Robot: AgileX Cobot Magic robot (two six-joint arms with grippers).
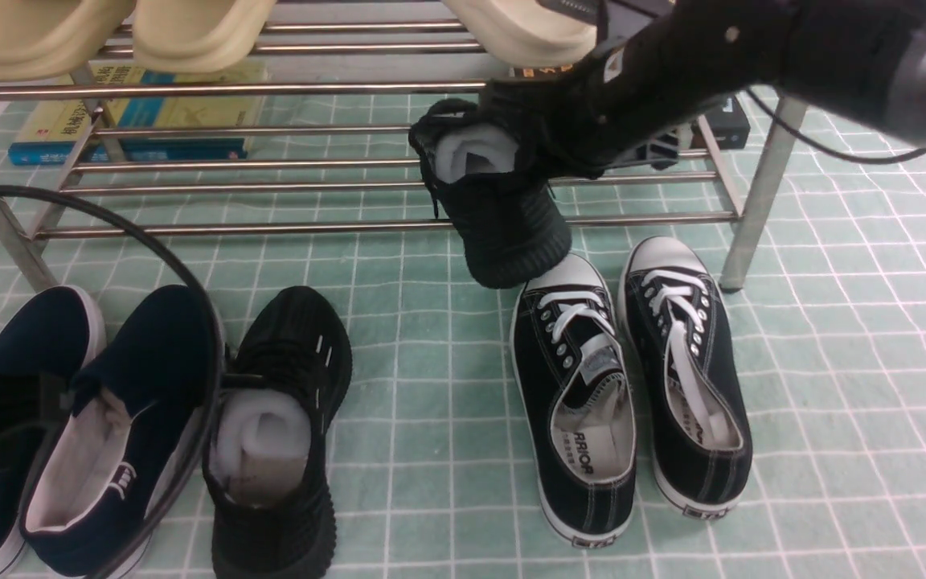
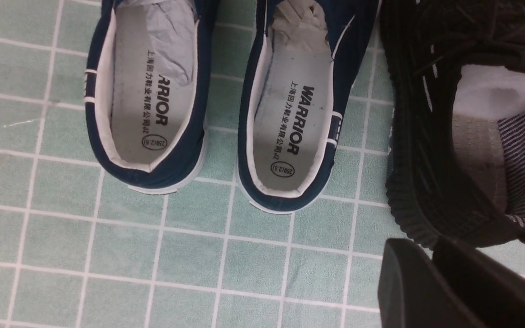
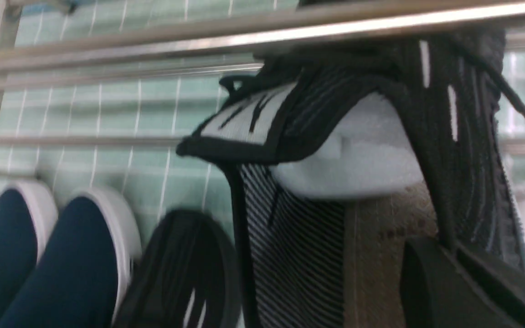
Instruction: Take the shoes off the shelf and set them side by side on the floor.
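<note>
One black knit shoe (image 1: 503, 213) with white paper stuffing hangs tilted over the front rail of the chrome shelf (image 1: 270, 229), clear of the green gridded floor (image 1: 431, 386). My right gripper (image 3: 449, 248) is shut on its collar, one finger inside and one outside; in the front view the right gripper (image 1: 559, 121) reaches in from the upper right. The other black knit shoe (image 1: 282, 434) stands on the floor beside the navy pair. My left gripper (image 2: 431, 248) hovers at the far left of the front view, fingers slightly apart with nothing between them.
Two navy slip-ons (image 1: 109, 418) stand at the left. A pair of black canvas sneakers with white toe caps (image 1: 575, 386) stands under the lifted shoe. Beige slippers (image 1: 190, 32) lie on the upper tier. Books (image 1: 141, 121) lie behind the shelf. A black cable (image 1: 149, 241) loops across the left.
</note>
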